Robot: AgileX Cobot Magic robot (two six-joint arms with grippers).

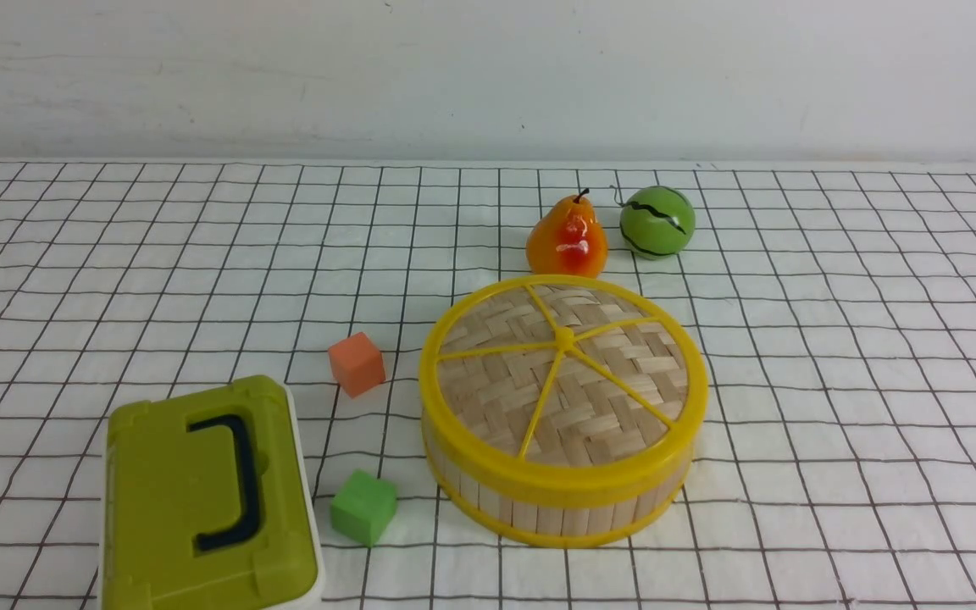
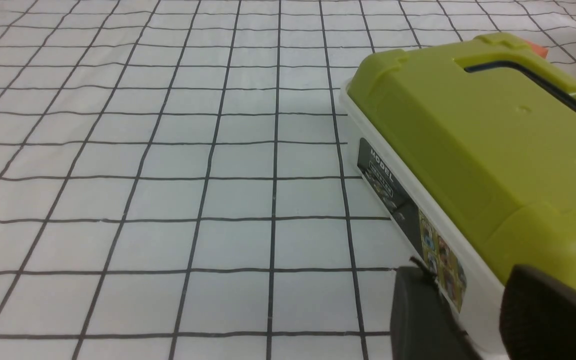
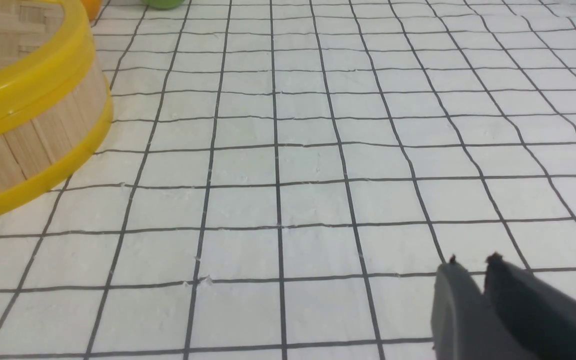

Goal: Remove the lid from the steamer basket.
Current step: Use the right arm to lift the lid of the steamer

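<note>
Orange pear (image 1: 567, 237), green ball (image 1: 657, 222) behind steamer basket (image 1: 556, 500).

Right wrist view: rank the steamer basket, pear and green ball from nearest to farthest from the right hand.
1. The steamer basket, mid-table, closest to the right hand.
2. The pear and green ball, side by side farther back behind the basket; too close to call between them.

A table (image 1: 835, 356) covered with a white cloth ruled in a black grid carries the steamer basket (image 1: 556, 508). Just behind the basket stand a toy pear (image 1: 567, 239) and a green striped ball (image 1: 657, 222), side by side. To the basket's left lie an orange cube (image 1: 357, 364) and a green cube (image 1: 363, 507), with an olive-green box (image 1: 204, 500) farther left.
</note>
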